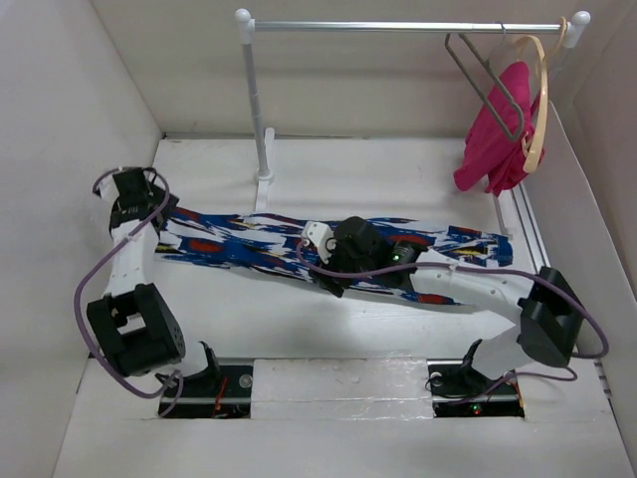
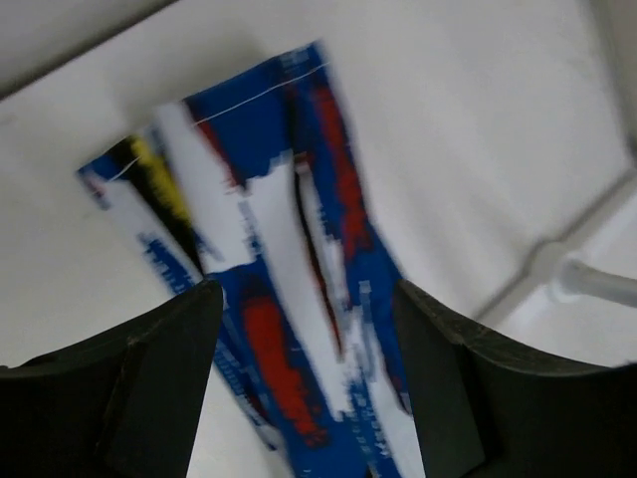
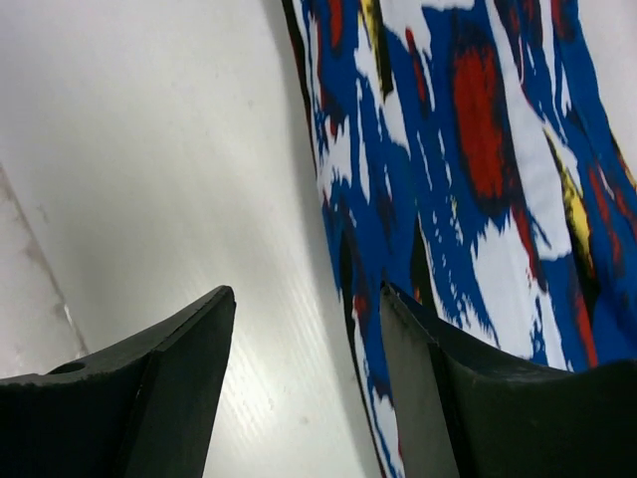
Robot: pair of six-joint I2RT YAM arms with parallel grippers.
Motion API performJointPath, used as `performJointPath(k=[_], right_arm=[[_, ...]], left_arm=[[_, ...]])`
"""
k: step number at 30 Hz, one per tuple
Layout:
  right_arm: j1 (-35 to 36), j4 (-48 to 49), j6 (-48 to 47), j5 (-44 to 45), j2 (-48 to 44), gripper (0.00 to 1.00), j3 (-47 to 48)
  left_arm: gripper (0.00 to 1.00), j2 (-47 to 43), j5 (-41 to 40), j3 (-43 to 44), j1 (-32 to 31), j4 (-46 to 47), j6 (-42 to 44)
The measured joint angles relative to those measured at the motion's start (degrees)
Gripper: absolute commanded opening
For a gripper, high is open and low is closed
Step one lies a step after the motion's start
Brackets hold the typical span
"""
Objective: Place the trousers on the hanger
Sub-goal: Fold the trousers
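The trousers (image 1: pixel 249 244), in a blue, white, red and black print, lie flat across the table from left to right. My left gripper (image 1: pixel 149 214) is open above their left end. In the left wrist view the trousers (image 2: pixel 289 299) run between its spread fingers (image 2: pixel 159 378), and the gripper (image 2: pixel 309 383) holds nothing. My right gripper (image 1: pixel 320 261) is open over the middle of the trousers at their near edge. In the right wrist view that edge (image 3: pixel 478 179) lies by the right finger (image 3: pixel 448 398), and the gripper (image 3: pixel 309 383) is empty. The grey wire hanger (image 1: pixel 486 78) hangs on the rail at back right.
A white rail (image 1: pixel 398 27) on a white post (image 1: pixel 257 110) spans the back. A pale wooden hanger (image 1: pixel 537 100) with a magenta-pink garment (image 1: pixel 498 139) hangs beside the wire hanger. White walls enclose the table on the left, back and right.
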Motion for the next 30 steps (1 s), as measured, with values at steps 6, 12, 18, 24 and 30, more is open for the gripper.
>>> performJointPath(k=[6, 12, 18, 24, 30], right_arm=[[-1.9, -0.1, 0.9, -0.7, -10.1, 0.65, -7.7], [-3.3, 0.5, 1.3, -1.7, -13.7, 0.65, -12.5], [-3.3, 0.0, 2.0, -2.6, -14.3, 0.65, -14.9], [-3.4, -0.2, 2.0, -1.9, -17.2, 0.65, -14.9], [-3.4, -0.2, 2.9, -1.9, -18.5, 0.65, -14.9]], left_arm=[[0.65, 2.3, 8.3, -14.4, 11.9, 0.7, -0.7], [0.64, 3.0, 14.9, -16.5, 12.7, 6.0, 0.2], [0.48, 8.7, 15.5, -12.4, 12.4, 9.0, 0.3], [0.47, 13.6, 12.1, -8.6, 12.4, 6.8, -0.1], [0.47, 19.1, 12.3, -2.9, 12.4, 6.0, -0.1]])
